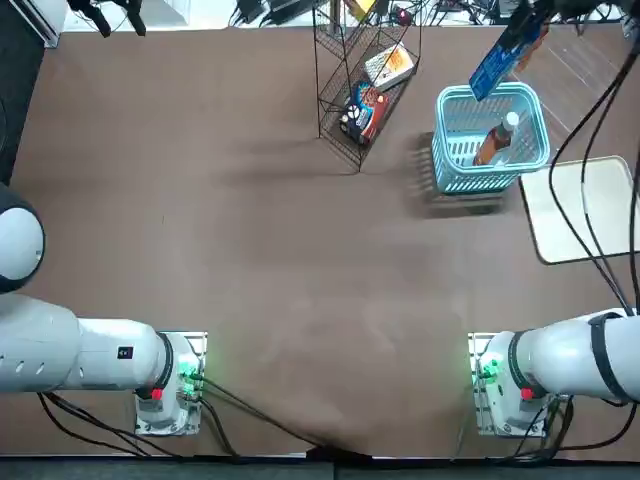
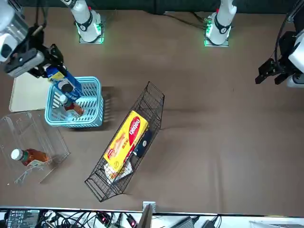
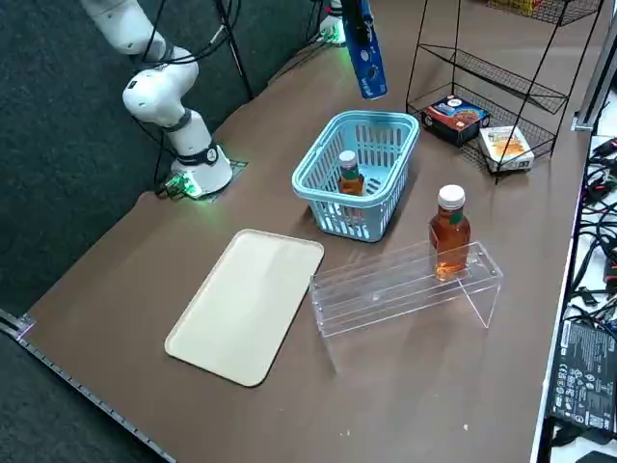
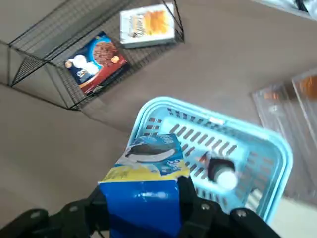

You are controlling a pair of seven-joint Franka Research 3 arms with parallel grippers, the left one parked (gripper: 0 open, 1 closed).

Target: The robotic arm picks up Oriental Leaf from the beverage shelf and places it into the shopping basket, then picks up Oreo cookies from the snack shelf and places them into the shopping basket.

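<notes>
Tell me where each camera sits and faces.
Top: overhead, looking down; both arms' bases show.
Front: across the table, facing the robot; both arms show.
Right side: raised at the robot's right, looking diagonally down; an arm base shows.
Right wrist: on the right arm, facing its tool.
Top and front share the basket.

1 bottle [image 3: 351, 176] in the shopping basket [image 3: 318, 189] (another on the beverage shelf [image 3: 405, 289] beside it)

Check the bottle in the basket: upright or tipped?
Upright: the bottle stands inside the basket, its cap above its base.
</notes>
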